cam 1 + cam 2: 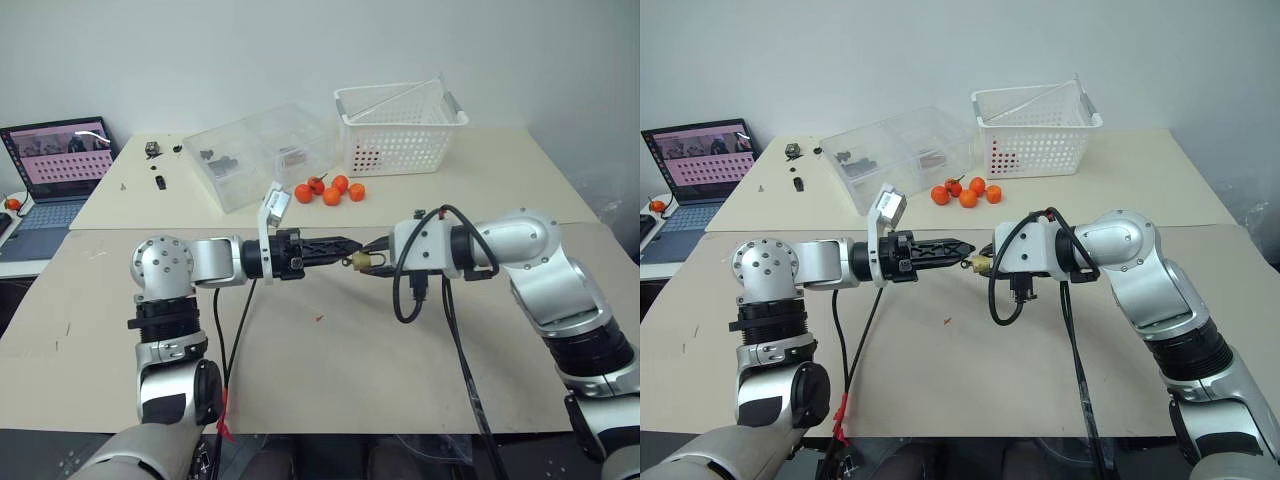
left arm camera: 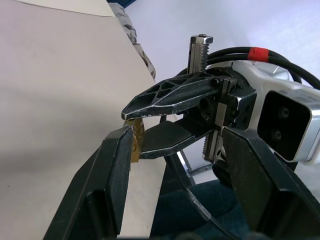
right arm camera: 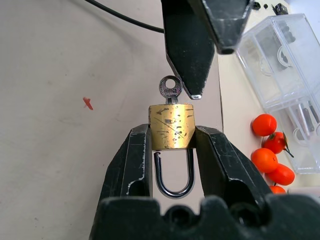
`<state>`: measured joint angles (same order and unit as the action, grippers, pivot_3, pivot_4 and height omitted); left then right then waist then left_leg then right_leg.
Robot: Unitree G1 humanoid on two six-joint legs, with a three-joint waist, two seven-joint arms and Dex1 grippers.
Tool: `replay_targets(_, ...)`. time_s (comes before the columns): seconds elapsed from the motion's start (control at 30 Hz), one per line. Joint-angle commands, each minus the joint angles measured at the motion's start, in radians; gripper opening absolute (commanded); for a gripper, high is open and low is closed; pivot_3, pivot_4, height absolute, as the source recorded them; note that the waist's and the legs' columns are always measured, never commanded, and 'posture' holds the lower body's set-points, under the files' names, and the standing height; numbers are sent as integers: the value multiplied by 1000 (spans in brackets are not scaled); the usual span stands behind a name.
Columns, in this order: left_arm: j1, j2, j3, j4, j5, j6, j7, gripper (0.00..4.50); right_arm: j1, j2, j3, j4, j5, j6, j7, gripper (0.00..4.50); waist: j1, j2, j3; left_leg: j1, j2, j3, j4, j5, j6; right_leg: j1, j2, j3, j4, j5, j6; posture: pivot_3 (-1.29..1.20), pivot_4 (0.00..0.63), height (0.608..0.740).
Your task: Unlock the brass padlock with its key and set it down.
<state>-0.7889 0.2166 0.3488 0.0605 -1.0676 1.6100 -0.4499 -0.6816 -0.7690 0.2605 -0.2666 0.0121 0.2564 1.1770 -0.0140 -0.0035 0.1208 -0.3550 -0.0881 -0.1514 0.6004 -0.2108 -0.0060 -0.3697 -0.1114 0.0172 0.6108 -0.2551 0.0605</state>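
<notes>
- Holding: right tool (image 3: 172, 150) clamps the brass padlock (image 3: 172, 127); key (image 3: 170, 90) seated, shackle looks unreleased.
- Left tool (image 3: 200, 75) open at key's 1 o'clock.
- Remaining: unlock, set on table (image 1: 330, 370).

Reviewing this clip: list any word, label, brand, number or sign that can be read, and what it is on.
No text can be read here.
Key head: stamped marks, too small to read.
Brass padlock face: scratches, no legible lettering.
Laptop screen: picture tiles, any text too small to read.
White basket and clear box: no label seen.
</notes>
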Motion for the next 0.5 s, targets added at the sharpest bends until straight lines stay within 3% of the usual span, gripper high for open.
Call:
replay_targets(0.03,10,4,-32,-41,-8,-13,-19,2976,-59,-11,-53,-6,25,-5,-6,897,-1,0,0,0,0,0,0,0,0,0,0,0,0,0,0,0,150,740)
replay_targets(0.5,48,26,-89,-42,3,-89,-47,2976,-83,-6,-40,-57,52,51,-10,897,-1,0,0,0,0,1,0,0,0,0,0,0,0,0,0,0,150,740)
